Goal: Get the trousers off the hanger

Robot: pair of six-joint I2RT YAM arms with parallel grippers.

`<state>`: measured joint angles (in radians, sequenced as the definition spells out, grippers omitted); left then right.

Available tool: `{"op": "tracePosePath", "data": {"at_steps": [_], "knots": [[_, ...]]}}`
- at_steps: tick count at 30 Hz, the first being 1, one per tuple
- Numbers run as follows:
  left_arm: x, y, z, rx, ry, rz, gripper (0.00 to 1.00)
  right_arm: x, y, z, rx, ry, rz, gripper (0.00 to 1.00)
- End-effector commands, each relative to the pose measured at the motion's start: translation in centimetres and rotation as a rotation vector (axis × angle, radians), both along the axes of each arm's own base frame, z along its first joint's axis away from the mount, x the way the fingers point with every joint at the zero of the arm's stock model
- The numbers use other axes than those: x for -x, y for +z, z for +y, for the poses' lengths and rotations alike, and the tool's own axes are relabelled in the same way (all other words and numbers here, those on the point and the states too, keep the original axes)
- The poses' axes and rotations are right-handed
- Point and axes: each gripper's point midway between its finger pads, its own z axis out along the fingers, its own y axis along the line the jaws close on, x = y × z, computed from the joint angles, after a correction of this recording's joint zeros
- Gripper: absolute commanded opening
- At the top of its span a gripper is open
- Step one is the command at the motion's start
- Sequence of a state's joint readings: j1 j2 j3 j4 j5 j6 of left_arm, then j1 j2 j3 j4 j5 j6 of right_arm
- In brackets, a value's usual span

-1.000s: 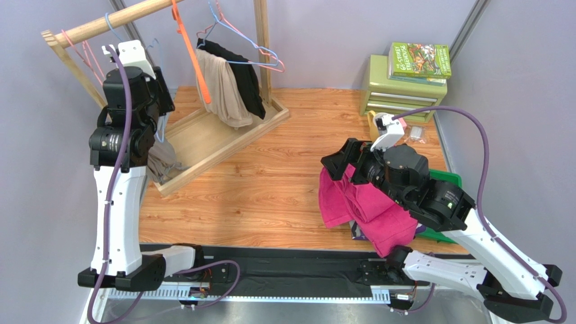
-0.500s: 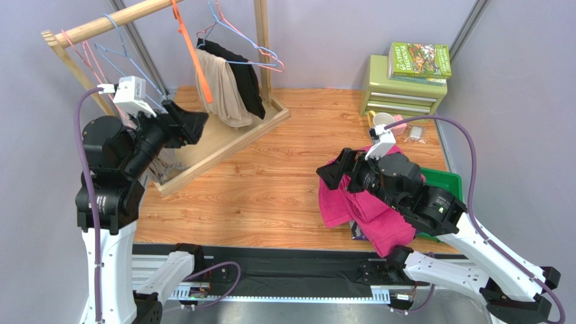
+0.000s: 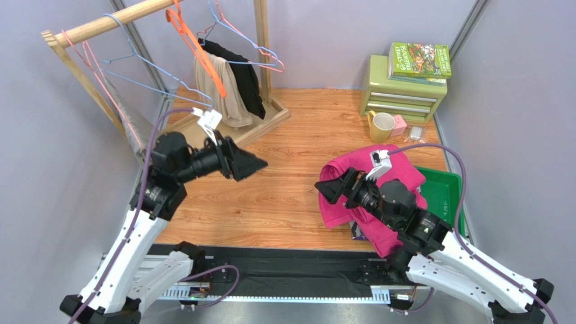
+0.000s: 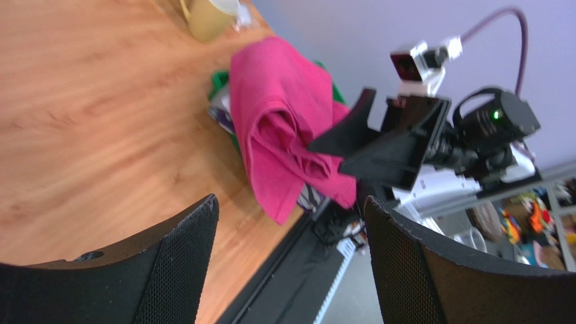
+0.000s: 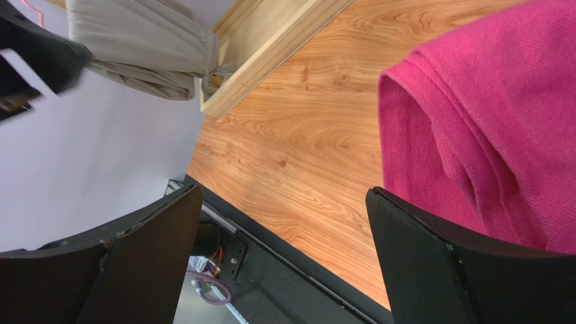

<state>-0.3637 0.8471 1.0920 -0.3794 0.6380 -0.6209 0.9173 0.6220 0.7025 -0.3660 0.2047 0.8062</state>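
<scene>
The magenta pink trousers (image 3: 334, 209) lie heaped on the table (image 3: 284, 202) and spill onto the green tray (image 3: 441, 192). They are just beside my right gripper (image 3: 329, 190), whose jaws stand wide with only bare wood between them. A scrap of the camouflage-patterned trousers (image 3: 357, 233) shows under that heap. My left gripper (image 3: 251, 164) is spread wide too and holds nothing. It hangs over the table facing the pink heap, well apart from it. Behind it, the beige garment (image 3: 230, 101) and black garment (image 3: 251, 84) hang on the rack (image 3: 223, 138).

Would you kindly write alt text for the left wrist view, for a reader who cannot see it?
Magenta pink trousers lie heaped at the edge of the wooden table, the open right gripper beside them. The left gripper, open and empty, frames the bottom.
</scene>
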Motion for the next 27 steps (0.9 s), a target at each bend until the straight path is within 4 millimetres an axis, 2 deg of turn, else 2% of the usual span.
{"op": "tracePosePath", "data": {"at_steps": [1, 2, 4, 5, 6, 7, 8, 9, 10, 11, 12, 13, 15, 16, 18, 19, 20, 21, 22, 23, 25, 27], "knots": [[3.7, -1.5, -1.7, 0.080, -0.131, -0.037, 0.84, 0.1, 3.1, 0.6, -0.232, 0.008, -0.086, 0.99], [3.8, -3.7, -2.1, 0.090, -0.141, 0.010, 0.84, 0.3, 1.5, 0.4, -0.244, 0.001, -0.068, 0.99], [5.3, -4.9, -2.2, 0.116, -0.170, 0.023, 0.84, 0.2, 1.3, 0.2, -0.299, -0.012, -0.085, 0.99], [5.5, -7.0, -2.3, 0.127, -0.173, 0.075, 0.84, 0.3, -0.2, 0.0, -0.314, -0.021, -0.073, 1.00], [6.4, -7.1, -2.1, 0.148, -0.183, 0.062, 0.84, 0.3, -0.7, -0.2, -0.329, -0.028, -0.070, 1.00], [6.7, -9.5, -2.1, 0.143, -0.185, 0.109, 0.85, 0.3, -1.1, -0.3, -0.345, -0.035, -0.070, 1.00], [7.1, -10.0, -2.0, 0.163, -0.182, 0.128, 0.85, 0.5, -1.1, -0.8, -0.371, -0.040, -0.079, 1.00], [7.8, -10.2, -1.6, 0.180, -0.183, 0.117, 0.85, 0.4, -2.9, -1.0, -0.369, -0.058, -0.052, 1.00], [8.0, -10.4, -1.5, 0.194, -0.182, 0.103, 0.85, 0.4, -3.2, -1.1, -0.386, -0.064, -0.052, 1.00], [8.2, -12.2, -1.4, 0.191, -0.177, 0.138, 0.86, 0.5, -3.2, -1.6, -0.411, -0.079, -0.063, 1.00], [8.8, -12.2, -1.1, 0.205, -0.180, 0.119, 0.86, 0.4, -4.8, -1.8, -0.408, -0.092, -0.038, 1.00], [8.9, -13.7, -1.0, 0.200, -0.177, 0.144, 0.86, 0.4, -5.6, -2.0, -0.400, -0.104, -0.024, 1.00], [9.7, -14.3, -0.7, 0.223, -0.185, 0.139, 0.86, 0.4, -6.6, -2.6, -0.398, -0.124, -0.017, 1.00], [9.8, -15.8, -0.7, 0.220, -0.184, 0.161, 0.87, 0.5, -8.5, -2.8, -0.354, -0.136, 0.017, 1.00], [10.4, -16.4, -0.5, 0.242, -0.193, 0.155, 0.87, 0.6, -9.4, -3.2, -0.344, -0.149, 0.028, 1.00], [10.4, -17.9, -0.6, 0.246, -0.194, 0.187, 0.87, 0.7, -11.0, -3.3, -0.317, -0.157, 0.055, 1.00], [10.7, -17.9, -0.5, 0.262, -0.199, 0.170, 0.87, 0.8, -11.0, -3.4, -0.328, -0.155, 0.054, 1.00], [10.9, -18.3, -0.4, 0.270, -0.206, 0.173, 0.87, 0.8, -11.8, -3.5, -0.315, -0.160, 0.068, 1.00], [10.9, -19.6, -0.5, 0.275, -0.205, 0.207, 0.87, 0.9, -12.7, -3.5, -0.305, -0.162, 0.083, 1.00], [11.3, -19.2, -0.4, 0.301, -0.216, 0.170, 0.87, 1.0, -13.0, -3.6, -0.306, -0.164, 0.088, 1.00], [11.3, -21.1, -0.5, 0.311, -0.222, 0.207, 0.87, 1.1, -14.1, -3.8, -0.292, -0.172, 0.111, 1.00], [11.6, -21.9, -0.7, 0.315, -0.248, 0.233, 0.87, 1.3, -14.6, -3.8, -0.278, -0.168, 0.126, 1.00]]}}
